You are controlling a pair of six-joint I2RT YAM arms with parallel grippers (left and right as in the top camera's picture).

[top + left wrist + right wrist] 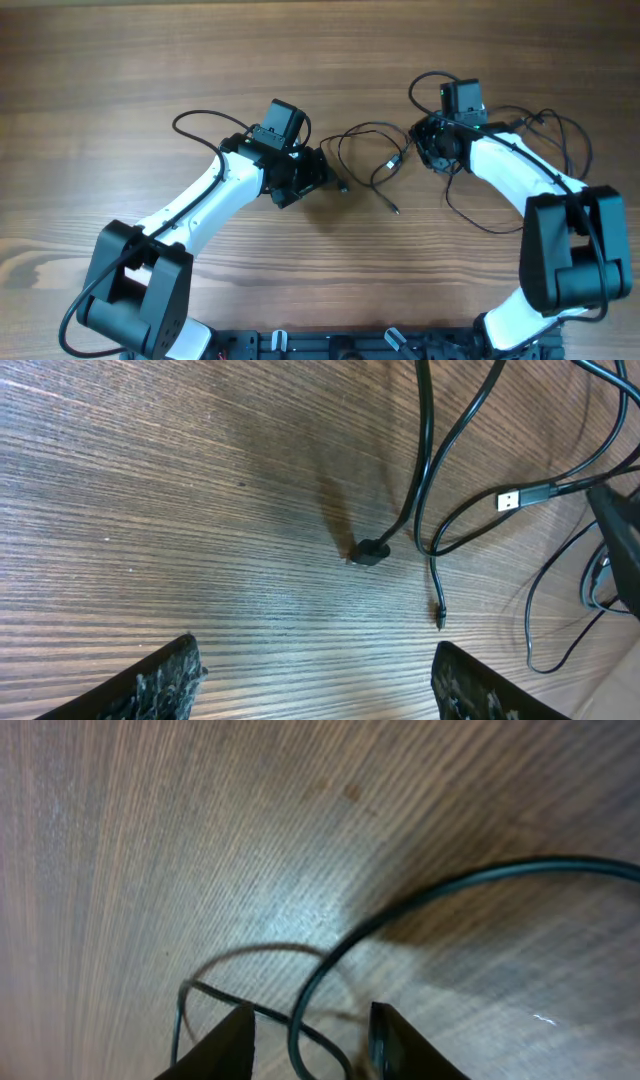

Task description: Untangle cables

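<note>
The cables (368, 150) are thin black wires lying in loose loops on the wood table between my two grippers. Their plug ends lie at the front of the loops. In the left wrist view I see a boxy black plug (370, 552), a USB plug (510, 500) and a small tip (440, 618). My left gripper (315, 178) is open wide and empty (320, 680), just short of these plugs. My right gripper (425, 150) is at the right end of the loops. Its fingers (310, 1045) are apart with two cable strands (330, 960) running between them.
The thicker black arm cables (565, 135) loop over the table around the right arm, and one (195, 120) arcs behind the left arm. The table surface (120, 70) is brown wood.
</note>
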